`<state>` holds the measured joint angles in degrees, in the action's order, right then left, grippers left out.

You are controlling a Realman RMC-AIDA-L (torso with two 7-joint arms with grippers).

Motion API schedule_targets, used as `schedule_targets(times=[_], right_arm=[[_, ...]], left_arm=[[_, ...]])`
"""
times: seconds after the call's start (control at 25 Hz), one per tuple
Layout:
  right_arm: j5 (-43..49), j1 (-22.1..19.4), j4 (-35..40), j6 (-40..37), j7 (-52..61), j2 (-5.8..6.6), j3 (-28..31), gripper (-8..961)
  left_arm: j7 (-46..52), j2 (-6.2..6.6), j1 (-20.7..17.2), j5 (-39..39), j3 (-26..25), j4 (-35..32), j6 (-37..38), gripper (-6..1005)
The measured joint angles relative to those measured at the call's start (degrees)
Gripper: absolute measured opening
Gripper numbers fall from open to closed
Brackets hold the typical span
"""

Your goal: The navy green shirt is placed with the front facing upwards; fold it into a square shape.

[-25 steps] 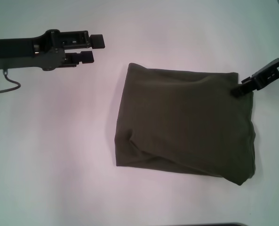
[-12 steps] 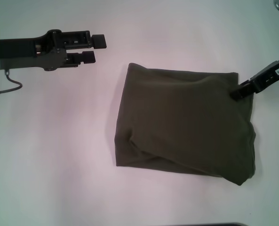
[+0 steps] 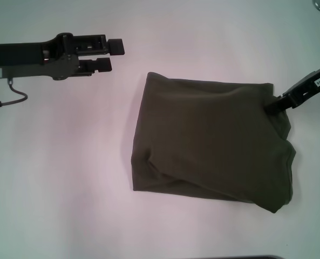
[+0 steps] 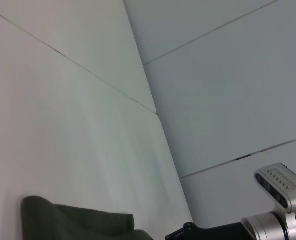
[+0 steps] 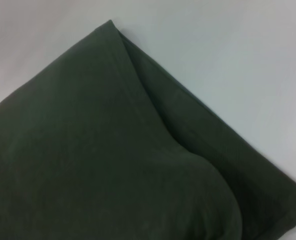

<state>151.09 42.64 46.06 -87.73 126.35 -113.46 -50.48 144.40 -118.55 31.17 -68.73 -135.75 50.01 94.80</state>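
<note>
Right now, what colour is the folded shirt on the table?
The shirt is plain dark olive green, no print showing; clearest in the head view.

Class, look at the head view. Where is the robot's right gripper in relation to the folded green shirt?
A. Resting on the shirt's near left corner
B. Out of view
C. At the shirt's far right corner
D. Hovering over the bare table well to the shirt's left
C: the right gripper meets the navy green shirt at its far right corner, while the left gripper hangs apart over the table.

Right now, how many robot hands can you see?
2. The left gripper hangs over the bare white table, away from the olive green shirt. The right gripper is at the folded shirt's far right corner.
</note>
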Motion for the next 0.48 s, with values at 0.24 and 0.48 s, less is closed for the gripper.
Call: schedule_targets(times=[0.24,0.48], right_arm=[[0.74,0.17,0.02,0.19,0.74,-0.21,-0.4,106],[1.03,-0.35,3.59,0.07,2.47,-0.65,-0.29,80]], left_arm=[[-0.18,-0.08,0.29,0.0,-0.07,0.0,0.09,721],[-0.25,-0.09,0.3,0.0,-0.16,0.0,-0.04,721]])
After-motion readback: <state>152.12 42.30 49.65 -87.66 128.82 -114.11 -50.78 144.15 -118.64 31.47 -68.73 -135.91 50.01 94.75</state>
